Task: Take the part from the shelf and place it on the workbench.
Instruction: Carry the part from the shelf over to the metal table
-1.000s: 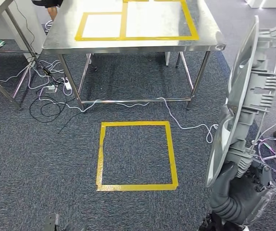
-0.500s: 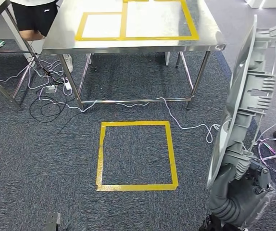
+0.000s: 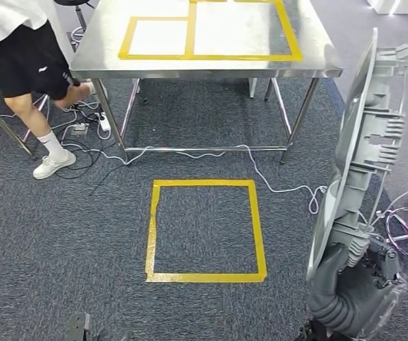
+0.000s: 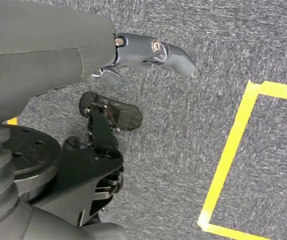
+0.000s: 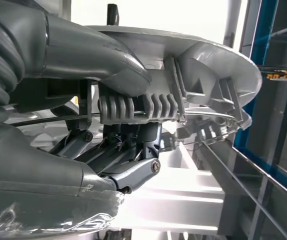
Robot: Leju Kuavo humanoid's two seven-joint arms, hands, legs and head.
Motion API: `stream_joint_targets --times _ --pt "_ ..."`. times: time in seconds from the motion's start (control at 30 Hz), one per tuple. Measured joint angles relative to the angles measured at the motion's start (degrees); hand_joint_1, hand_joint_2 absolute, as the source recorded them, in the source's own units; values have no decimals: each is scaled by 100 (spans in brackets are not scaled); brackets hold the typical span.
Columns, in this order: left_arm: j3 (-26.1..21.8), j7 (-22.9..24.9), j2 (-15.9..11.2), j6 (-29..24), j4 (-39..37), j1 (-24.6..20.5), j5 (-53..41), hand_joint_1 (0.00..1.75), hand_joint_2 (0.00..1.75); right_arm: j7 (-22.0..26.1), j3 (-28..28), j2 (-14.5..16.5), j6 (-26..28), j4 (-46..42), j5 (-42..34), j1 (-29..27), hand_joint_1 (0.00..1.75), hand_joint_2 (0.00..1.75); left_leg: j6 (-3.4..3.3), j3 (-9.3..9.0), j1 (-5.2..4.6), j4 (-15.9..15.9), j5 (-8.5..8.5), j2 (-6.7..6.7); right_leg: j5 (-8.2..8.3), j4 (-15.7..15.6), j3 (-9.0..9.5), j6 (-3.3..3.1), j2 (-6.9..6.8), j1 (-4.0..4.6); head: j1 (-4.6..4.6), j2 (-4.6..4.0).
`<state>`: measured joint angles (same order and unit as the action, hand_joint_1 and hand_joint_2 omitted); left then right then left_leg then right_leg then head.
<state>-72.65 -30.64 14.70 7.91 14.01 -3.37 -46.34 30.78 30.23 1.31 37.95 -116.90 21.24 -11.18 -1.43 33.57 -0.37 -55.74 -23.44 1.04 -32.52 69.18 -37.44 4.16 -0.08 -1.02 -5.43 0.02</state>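
right hand (image 3: 352, 288) grips part (image 3: 365, 135) upright (thumb wrapped) | left hand (image 4: 145, 50) hangs, fingers apart, holding nothing

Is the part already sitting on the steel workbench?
No, the right robot hand holds the grey part upright, short of the workbench.

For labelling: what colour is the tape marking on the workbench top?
Yellow tape on the workbench; head view.

Workbench (image 3: 320, 67) top is lying bare between the tape outlines (image 3: 191, 32). Person (image 3: 25, 64) is standing at its left corner. Cables (image 3: 202, 153) are trailing across the carpet under it. Right hand (image 3: 352, 288) is holding the part (image 3: 365, 142) upright, off the bench's right edge.
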Motion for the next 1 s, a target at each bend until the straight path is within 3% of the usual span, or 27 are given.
stream_joint_targets --times 0.03,0.07,0.1,0.13,0.17,0.23,0.27,0.33,0.37,0.43,0.5,0.57,0.6,0.63,0.67,0.73,0.8,0.9,1.0 --pt "1 0 1 -1 0 2 0 0 175 -1 0 0 1 1 2 -4 175 175 1 -1 0 -1 -2 39 -108 332 -170 6 0 -4 4 0" --pt "2 0 1 -2 0 4 1 0 175 -2 -1 0 2 2 3 -7 175 175 7 -4 3 -3 -4 89 -107 475 -251 12 0 -8 5 0" --pt "2 0 3 -3 0 6 1 0 175 -4 -2 0 3 3 4 -9 175 175 19 -11 9 -7 -7 152 16 365 -207 16 5 -16 7 0" --pt "2 0 7 -5 0 6 1 0 175 -6 -3 0 4 3 7 -10 175 175 40 -21 18 -15 -13 226 224 27 -47 21 38 -29 7 0" --pt "2 0 10 -8 0 5 1 0 175 -7 -4 0 5 3 10 -10 175 175 69 -28 28 -27 -21 300 415 -408 168 33 157 -55 8 0" --pt "2 0 12 -12 0 3 1 0 175 -8 -4 0 6 5 17 -10 175 175 142 -13 31 -65 -29 427 625 -1034 493 25 378 -83 17 -1" --pt "2 0 10 -14 0 7 1 0 175 -9 -5 0 6 7 20 -11 175 175 178 6 33 -73 -22 470 627 -1128 543 2 445 -82 13 -1" --pt "2 0 9 -16 0 20 -1 0 175 -10 -8 1 7 9 24 -13 175 175 249 40 56 -59 3 548 635 -1124 540 -87 354 -53 2 -1" --pt "2 0 11 -17 0 25 -1 0 175 -11 -13 5 8 9 25 -13 175 175 281 56 64 -77 -11 508 641 -1132 547 -133 298 -49 -2 -1" --pt "3 0 16 -17 0 21 -2 0 175 -10 -24 20 9 8 30 -14 175 175 340 213 60 -387 -209 274 645 -1157 567 -214 170 -53 -34 -1" --pt "4 0 20 -19 0 10 -3 0 175 -3 -37 31 13 7 40 -16 175 175 382 583 61 -1122 -574 35 634 -1160 573 -254 54 -43 -69 -1" --pt "5 0 20 -27 0 12 -6 0 175 14 -48 31 17 7 61 -17 175 175 405 880 78 -1695 -742 -9 625 -1158 575 -258 -41 -40 -74 -1" --pt "6 0 18 -31 0 15 -8 0 175 27 -52 31 19 7 75 -17 175 175 410 883 87 -1694 -666 -14 619 -1158 581 -252 -73 -41 -75 -1" --pt "6 0 16 -33 0 18 -9 0 175 38 -55 31 19 7 89 -17 175 175 412 759 95 -1460 -493 -24 611 -1157 593 -240 -94 -44 -76 -1" --pt "6 0 14 -33 0 17 -10 0 175 47 -57 33 19 7 99 -17 175 175 412 551 102 -1081 -286 -52 599 -1157 609 -220 -108 -47 -76 -1" --pt "7 1 21 -28 0 5 -12 0 175 57 -65 39 19 3 113 -17 175 175 391 168 98 -382 -65 -132 565 -1143 624 -159 -120 -20 -82 -1" --pt "9 1 35 -10 0 -4 -12 0 175 63 -72 46 20 -2 126 -18 175 175 346 56 99 -141 -62 -163 543 -1139 614 -153 -121 20 -61 0" --pt "10 -1 38 40 0 5 -11 0 175 79 -77 54 21 -5 147 -24 175 175 286 62 96 -124 -59 -132 556 -1184 621 -278 -128 30 -18 0" --pt "10 -2 37 80 0 9 -12 0 175 117 -83 87 21 -6 166 -27 175 175 230 63 78 -128 -72 -118 585 -1243 662 -246 -143 25 -14 0"
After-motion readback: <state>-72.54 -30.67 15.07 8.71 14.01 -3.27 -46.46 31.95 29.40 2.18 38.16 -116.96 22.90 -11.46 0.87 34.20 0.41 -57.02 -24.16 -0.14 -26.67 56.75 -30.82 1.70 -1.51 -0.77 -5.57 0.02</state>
